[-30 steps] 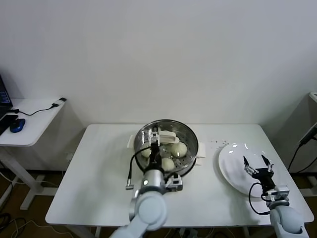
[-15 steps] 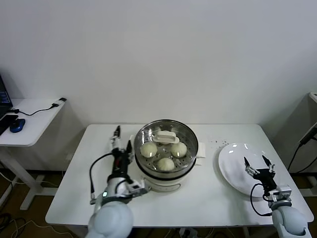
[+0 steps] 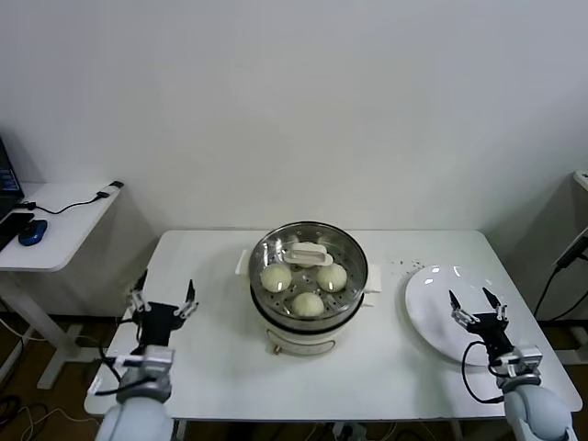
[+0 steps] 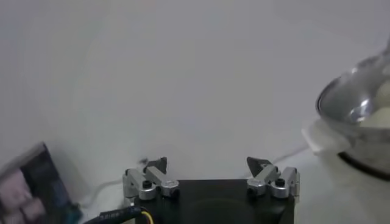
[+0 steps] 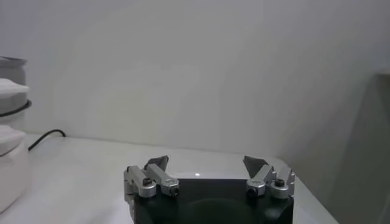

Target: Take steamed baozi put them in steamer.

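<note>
1. Since the earlier head views, the left gripper point(image 3: 162, 306) has withdrawn from above the round shiny steel steamer with white side handles point(image 3: 350, 292); it now hangs at the lower left of the frame, over the left part of the white rectangular table point(image 3: 211, 276), well apart from the pot.
2. Its jaws stand apart and hold nothing, which suits an arm retreating after a release rather than one carrying a load.
3. Three small cream-white steamed baozi point(image 3: 308, 302) are visible on the perforated tray inside the steamer, in the frame's centre; the white handle of the clear lid, which is on, sits above them and may hide a fourth.
4. The right gripper point(image 3: 477, 309) waits at the lower right, jaws apart and empty, above the flat round white plate point(image 3: 427, 303), which carries no bun.
5. Judged from this layout, loading looks complete or nearly so.
</note>
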You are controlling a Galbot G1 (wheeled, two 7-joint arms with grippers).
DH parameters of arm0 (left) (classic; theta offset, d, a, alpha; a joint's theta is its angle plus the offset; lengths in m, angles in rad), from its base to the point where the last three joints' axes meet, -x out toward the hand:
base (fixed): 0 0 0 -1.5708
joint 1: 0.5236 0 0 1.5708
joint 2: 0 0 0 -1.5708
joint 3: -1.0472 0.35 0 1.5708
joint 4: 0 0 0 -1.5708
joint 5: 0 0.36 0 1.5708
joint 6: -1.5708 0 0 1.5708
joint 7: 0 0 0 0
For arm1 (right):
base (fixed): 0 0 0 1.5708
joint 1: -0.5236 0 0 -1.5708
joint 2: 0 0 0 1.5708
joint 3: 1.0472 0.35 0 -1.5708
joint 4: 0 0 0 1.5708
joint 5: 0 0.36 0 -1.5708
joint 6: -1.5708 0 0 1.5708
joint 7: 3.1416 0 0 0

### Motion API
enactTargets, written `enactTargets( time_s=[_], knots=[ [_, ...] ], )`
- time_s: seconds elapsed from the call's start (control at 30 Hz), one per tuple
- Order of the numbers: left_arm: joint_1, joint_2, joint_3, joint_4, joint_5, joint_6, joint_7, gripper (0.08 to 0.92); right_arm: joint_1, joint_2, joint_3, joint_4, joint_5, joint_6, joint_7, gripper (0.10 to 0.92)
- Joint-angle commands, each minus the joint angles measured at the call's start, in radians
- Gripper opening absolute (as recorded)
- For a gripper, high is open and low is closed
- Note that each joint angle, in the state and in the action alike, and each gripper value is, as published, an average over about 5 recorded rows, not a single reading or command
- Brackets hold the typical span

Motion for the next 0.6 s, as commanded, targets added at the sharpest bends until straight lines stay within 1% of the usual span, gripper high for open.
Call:
enactTargets(
  time_s=[0.03, 0.27, 0.6],
  knots=[
    [0.170, -0.077, -0.197, 0.075, -0.401, -0.429, 0.005, 0.823, -0.043, -0.004, 0.018, 0.047, 0.021, -0.007, -0.029, 0.823],
    [0.181, -0.111, -0.186, 0.087, -0.314, -0.427, 0.063, 0.823, -0.065, -0.003, 0.028, 0.048, 0.032, 0.012, -0.056, 0.823],
    [0.173, -0.120, -0.174, 0.086, -0.268, -0.422, 0.068, 0.823, -0.049, -0.005, 0.020, 0.043, 0.035, 0.013, -0.059, 0.823]
  ],
)
